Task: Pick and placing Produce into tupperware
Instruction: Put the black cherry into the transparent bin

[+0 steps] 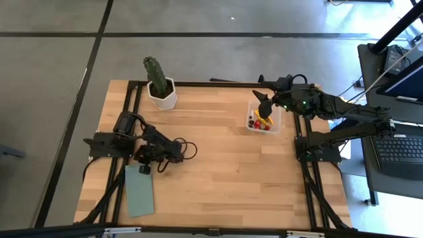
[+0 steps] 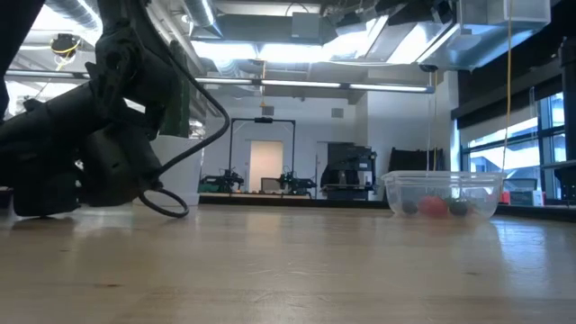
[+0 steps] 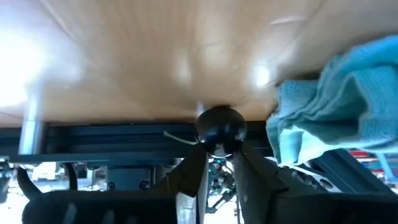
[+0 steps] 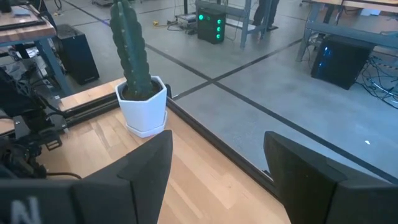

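Right arm reached in from the surface's point(image 1: 218, 165) right edge, elbow bent, forearm stretched toward the far side. Right gripper point(image 1: 263, 104) hung above the tub's point(image 1: 273, 123) far-left corner, fingers point(image 4: 146, 168) spread wide with nothing between them. Pointed out past the far edge toward the cactus point(image 1: 154, 73) in its white pot point(image 1: 162, 94), as seen in the right wrist view.

Left arm lay folded low at the left side, cable looped beside it. Left gripper point(image 1: 144, 168) rested at the near end of that arm, touching the upper edge of the green pad point(image 1: 139, 190). Fingers nearly closed in the left wrist view, holding a shiny black ball at their tips; blue cloth point(image 3: 339, 109) just beside them.

Tub sat on the surface's right part, near the far edge, clear and lidless. Produce point(image 1: 260, 121) lay inside it: red, yellow-orange and dark pieces bunched toward the left wall. Seen through the tub's wall point(image 2: 441, 184) in the low view: a red piece point(image 2: 434, 206) between darker ones on the floor of it.

Cactus pot stood at the far edge, well apart from the tub. Nothing lay between the right gripper and the tub below. Middle of the surface bare wood.
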